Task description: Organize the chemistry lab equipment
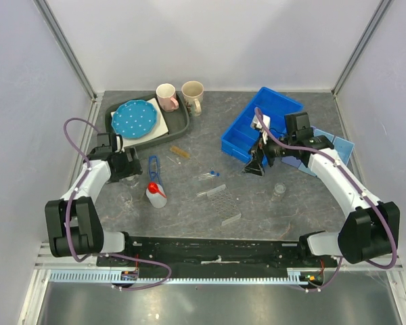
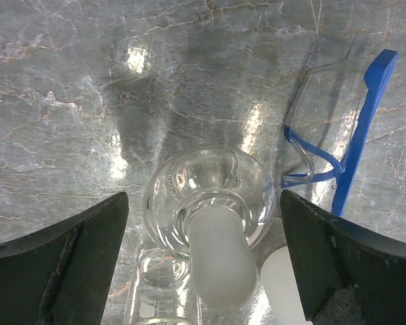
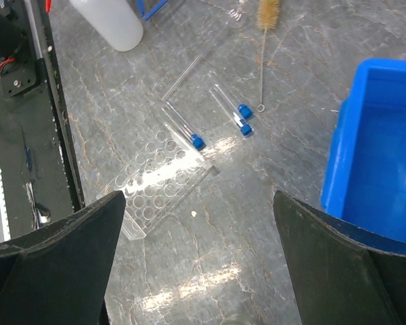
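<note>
We judge that the step in hand is the pick of the clear round glass flask [image 2: 193, 177] with a frosted neck. It rests on the grey marbled table [image 2: 68, 81], directly between the fingers of the left gripper [image 2: 203, 200]. We cannot tell if it stands or leans.

The blue-framed safety glasses [image 2: 365, 115] lie just beside the flask, on the side of the right-hand finger in the wrist view. To do this step well, we should come down straight, keep the round body centred between the fingers, and close slowly. Glass is smooth, so the flask may roll or slip out. We should also take care that the finger near the glasses does not catch their frame.

The left gripper is wide open. It holds nothing and, as far as we see, does not touch the flask.

The right gripper [image 3: 199, 203] is also fully open and empty. It hangs above the table, near the blue plastic bin [image 3: 386, 149]. Below it lies the clear tube rack [image 3: 164, 191], and the blue-capped clear tubes [image 3: 240, 118] lie loose on the table near the rack.
</note>
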Tool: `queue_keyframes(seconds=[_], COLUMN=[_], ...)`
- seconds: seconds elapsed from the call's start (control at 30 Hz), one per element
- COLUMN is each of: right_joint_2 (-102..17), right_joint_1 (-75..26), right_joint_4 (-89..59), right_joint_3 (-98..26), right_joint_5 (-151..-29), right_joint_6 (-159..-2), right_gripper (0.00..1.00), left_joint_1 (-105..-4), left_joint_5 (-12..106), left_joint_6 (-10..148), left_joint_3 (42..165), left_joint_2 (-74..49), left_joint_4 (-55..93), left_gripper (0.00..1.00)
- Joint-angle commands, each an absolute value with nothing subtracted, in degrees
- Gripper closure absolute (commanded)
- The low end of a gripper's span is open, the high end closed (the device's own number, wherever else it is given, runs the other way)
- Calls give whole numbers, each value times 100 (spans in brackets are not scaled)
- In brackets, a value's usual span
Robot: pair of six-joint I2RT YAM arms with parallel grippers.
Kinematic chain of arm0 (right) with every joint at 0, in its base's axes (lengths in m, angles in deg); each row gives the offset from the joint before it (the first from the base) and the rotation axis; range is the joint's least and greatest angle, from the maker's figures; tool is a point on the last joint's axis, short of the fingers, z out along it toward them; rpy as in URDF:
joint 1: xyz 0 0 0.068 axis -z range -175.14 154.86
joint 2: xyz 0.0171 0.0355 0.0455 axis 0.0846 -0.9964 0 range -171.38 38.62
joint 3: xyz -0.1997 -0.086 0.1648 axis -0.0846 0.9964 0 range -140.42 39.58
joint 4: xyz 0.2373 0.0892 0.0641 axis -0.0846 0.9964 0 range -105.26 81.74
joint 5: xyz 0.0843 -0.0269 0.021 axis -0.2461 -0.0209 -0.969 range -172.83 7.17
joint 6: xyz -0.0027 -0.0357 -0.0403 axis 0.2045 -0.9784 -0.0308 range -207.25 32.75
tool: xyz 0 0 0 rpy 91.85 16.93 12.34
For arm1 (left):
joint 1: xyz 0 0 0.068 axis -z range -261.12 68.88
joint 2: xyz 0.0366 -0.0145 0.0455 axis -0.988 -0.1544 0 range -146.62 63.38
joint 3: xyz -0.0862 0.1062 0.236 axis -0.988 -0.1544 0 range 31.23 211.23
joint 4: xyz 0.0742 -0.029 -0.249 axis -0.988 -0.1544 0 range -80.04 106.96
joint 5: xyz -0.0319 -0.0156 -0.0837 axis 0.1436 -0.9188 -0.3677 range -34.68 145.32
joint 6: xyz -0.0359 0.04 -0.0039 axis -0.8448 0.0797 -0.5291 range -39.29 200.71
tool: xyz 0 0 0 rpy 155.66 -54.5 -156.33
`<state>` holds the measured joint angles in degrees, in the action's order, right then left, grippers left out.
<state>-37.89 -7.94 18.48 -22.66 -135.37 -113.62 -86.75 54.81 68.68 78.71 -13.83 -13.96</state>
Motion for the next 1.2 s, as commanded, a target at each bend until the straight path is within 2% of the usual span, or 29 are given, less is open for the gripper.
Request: queue_keyframes(seconds=[0.0,0.4,0.7,0.83,0.93,1.17], right_joint_2=[-3775,-3749,-3635,-3643,-3670,-3819], right_joint_1=[-903,-903,-894,-903,-912,-991], right_joint_4=[1700,1586,1603,1603,1621,1770], right_joint_3=[-2098,-1984,-1931,-1966,-2001,-2168], right_joint_5=[-13750,-13829,-13838,-13829,-13803,-13732], right_joint_6=[-11590,-11590,-11582,-11573,-11581,-11678], right_gripper=[2,2,2,2,2,2], left_joint_1=[-8701,-8709,-8709,-8709,-8701,-8701], left_joint_5=[5058,5295,5172,5058,4918,4329], left_joint_6=[6929,6849,6867,6884,6858,6744], left_joint_3=[8010,8256,8414,8484,8546,8756], left_joint_2=[-1651,-2187,-2398,-2302,-2100,-1818], left_joint_4=[-1283,-1529,-1609,-1626,-1635,-1705], left_gripper=[0,3,32,49,56,62])
